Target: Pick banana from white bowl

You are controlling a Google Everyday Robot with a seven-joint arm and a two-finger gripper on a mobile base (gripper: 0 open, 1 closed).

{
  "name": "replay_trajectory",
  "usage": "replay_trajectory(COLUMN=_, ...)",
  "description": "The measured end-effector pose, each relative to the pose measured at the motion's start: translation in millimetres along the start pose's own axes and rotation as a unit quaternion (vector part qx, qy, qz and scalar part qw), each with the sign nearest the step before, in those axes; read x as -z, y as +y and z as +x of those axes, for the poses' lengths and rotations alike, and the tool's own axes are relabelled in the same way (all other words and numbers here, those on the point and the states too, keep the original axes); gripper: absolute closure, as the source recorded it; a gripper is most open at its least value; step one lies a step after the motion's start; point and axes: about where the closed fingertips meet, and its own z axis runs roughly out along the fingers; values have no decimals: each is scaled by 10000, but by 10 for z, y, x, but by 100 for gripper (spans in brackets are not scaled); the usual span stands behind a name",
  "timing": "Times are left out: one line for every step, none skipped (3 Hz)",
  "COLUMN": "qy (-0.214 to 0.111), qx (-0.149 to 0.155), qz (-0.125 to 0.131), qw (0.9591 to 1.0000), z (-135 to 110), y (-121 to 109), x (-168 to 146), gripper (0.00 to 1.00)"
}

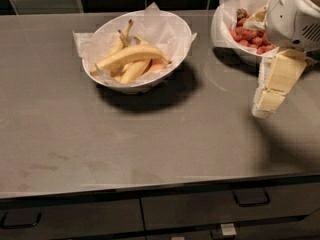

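Note:
The white bowl, lined with crinkled white paper, stands on the grey counter at the upper left. The banana, long and plain yellow, lies across the top of the shorter, paler bananas in it, running from the lower left to the right. My gripper, with cream-coloured blocks, hangs from the white arm at the right edge. It is well above the counter, well to the right of the bowl and apart from it. It holds nothing that I can see.
A second paper-lined white bowl of red strawberries stands at the back right, partly behind my arm. A dark tiled wall runs along the back. The counter's front edge has drawers with handles below it.

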Motion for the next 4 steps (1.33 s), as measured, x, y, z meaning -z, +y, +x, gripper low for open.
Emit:
replay_trajectory(qy=-474, qx=552, qz=-95, qw=9973, z=-411, y=-283, x=-37, gripper=0)
replay_trajectory(qy=-576, qx=608, qz=33, qw=9965, z=-492, y=-373, x=32, gripper=0)
replay_trajectory(qy=-571, qx=604, qz=30, qw=9965, z=-489, y=-367, x=20, gripper=0)
replay_trajectory(qy=-679, qx=772, qz=54, qw=9947, z=-599, y=-519, x=-48, gripper=0)
